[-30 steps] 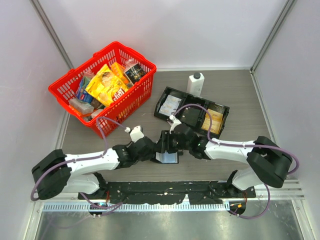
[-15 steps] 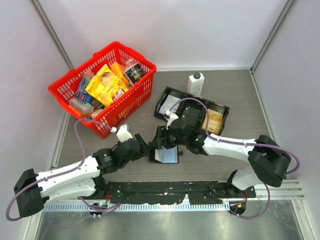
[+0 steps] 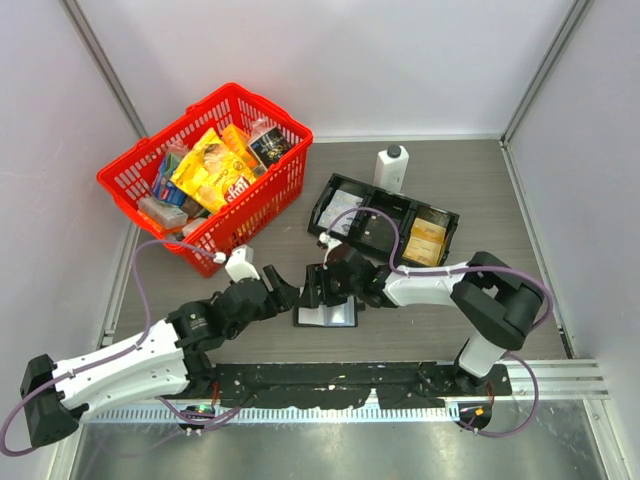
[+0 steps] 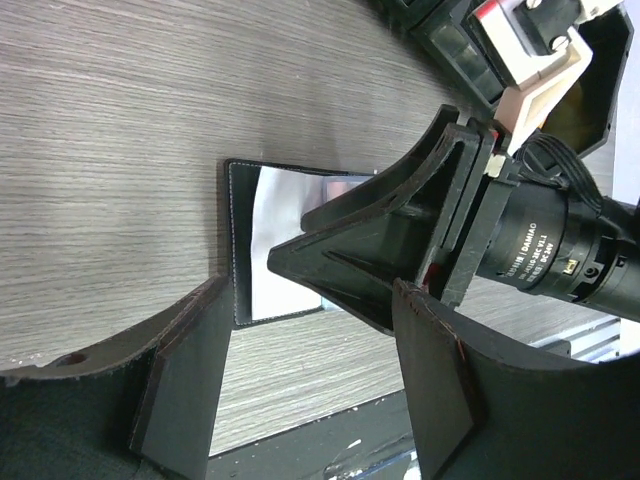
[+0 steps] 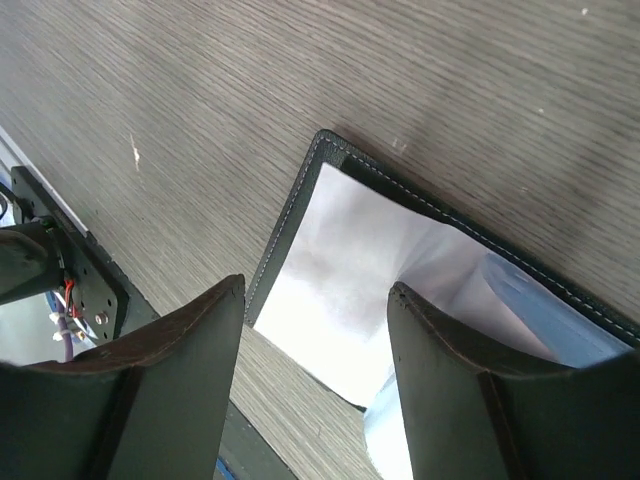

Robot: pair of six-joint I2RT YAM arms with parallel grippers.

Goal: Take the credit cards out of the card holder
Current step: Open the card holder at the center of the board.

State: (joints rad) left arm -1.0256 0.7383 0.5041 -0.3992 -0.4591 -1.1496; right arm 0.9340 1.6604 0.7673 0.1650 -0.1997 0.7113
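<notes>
The black card holder (image 3: 330, 316) lies open and flat on the table, its pale inner face up (image 4: 275, 240) (image 5: 340, 270). A light blue credit card (image 5: 535, 312) shows in its right half. My right gripper (image 3: 316, 290) (image 5: 315, 290) hangs open just above the holder's left part, nothing between its fingers. My left gripper (image 3: 288, 291) (image 4: 310, 300) is open too, just left of the holder and apart from it, facing the right gripper's fingers (image 4: 380, 230). More credit cards lie in the black tray: a pale one (image 3: 345, 208) and golden-yellow ones (image 3: 428, 240).
The black three-compartment tray (image 3: 452, 217) sits behind the holder, with a white bottle (image 3: 391, 167) with a black cap beyond it. A red basket (image 3: 128, 195) full of packets stands at the back left. The arms' black base rail (image 3: 330, 380) runs along the near edge.
The left gripper let go of the holder, opened and drew back to the left. The right gripper opened wider and came down over the holder, which now lies flat.
</notes>
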